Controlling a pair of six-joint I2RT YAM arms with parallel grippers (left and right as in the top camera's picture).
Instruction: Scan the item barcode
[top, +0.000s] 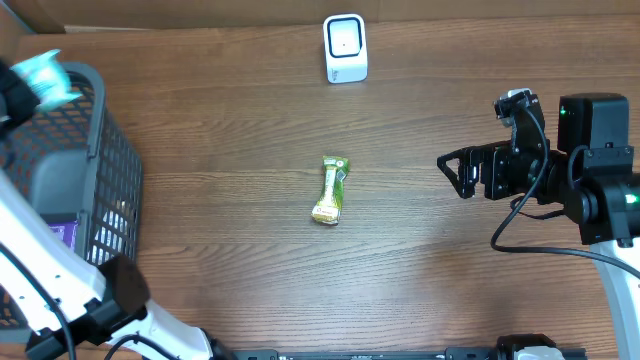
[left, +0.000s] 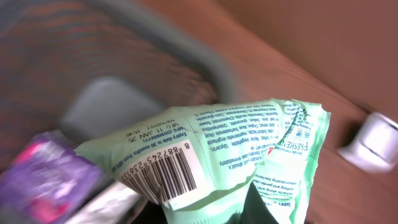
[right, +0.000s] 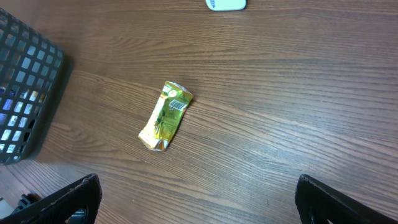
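Note:
My left gripper (top: 22, 88) hangs over the basket at the far left, shut on a mint-green packet (top: 48, 76). In the left wrist view that packet (left: 236, 143) fills the lower middle of the frame, its printed back and barcode (left: 166, 171) facing the camera, with the gripper (left: 217, 216) pinching its lower edge. The white scanner (top: 345, 48) stands at the table's back centre and shows blurred at the right edge, scanner (left: 372, 140). My right gripper (top: 452, 172) is open at the right, nothing between its fingers (right: 74, 200).
A grey mesh basket (top: 100, 170) at the left holds a purple packet (left: 43, 169) and other items. A yellow-green packet (top: 331, 190) lies mid-table; the right wrist view shows that packet (right: 166, 116) ahead of the open jaws, with the basket's corner (right: 25, 93) to the left.

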